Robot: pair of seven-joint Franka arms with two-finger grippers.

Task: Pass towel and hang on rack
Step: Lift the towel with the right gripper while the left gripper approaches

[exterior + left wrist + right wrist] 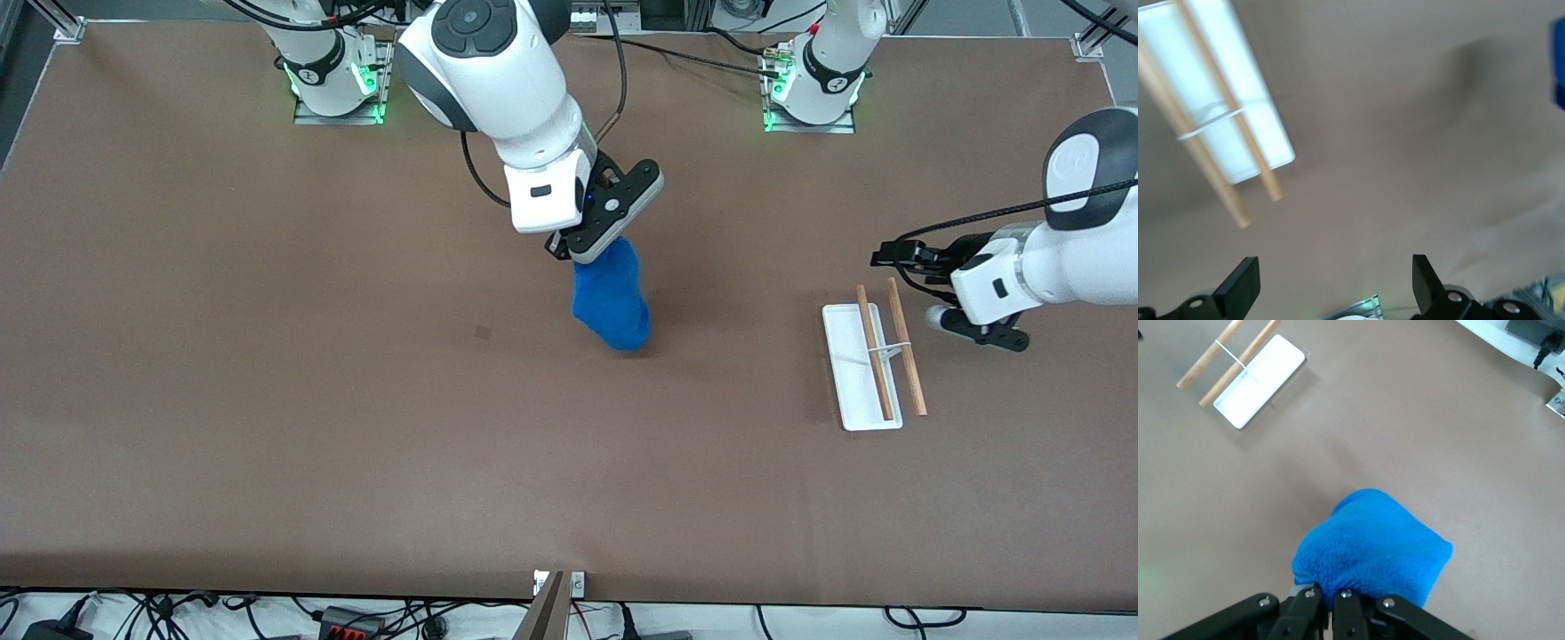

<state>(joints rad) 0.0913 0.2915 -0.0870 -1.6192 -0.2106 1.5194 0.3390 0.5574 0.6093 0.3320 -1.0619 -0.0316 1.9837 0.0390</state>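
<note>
The blue towel (612, 302) hangs bunched from my right gripper (573, 253) over the middle of the table. In the right wrist view the fingers (1305, 603) are shut on the towel's (1371, 547) top edge. The rack (876, 364), a white tray with two wooden rods, lies flat toward the left arm's end of the table. My left gripper (902, 267) hovers beside the rack, at its end toward the bases. In the left wrist view it (1333, 263) stands open and empty, with the rack (1265, 127) ahead and a corner of the towel (1558, 63) at the frame edge.
Brown table surface lies open between the towel and the rack (1268, 373). A small dark mark (483, 332) sits on the table toward the right arm's end. Cables and plugs (356, 618) run along the table edge nearest the front camera.
</note>
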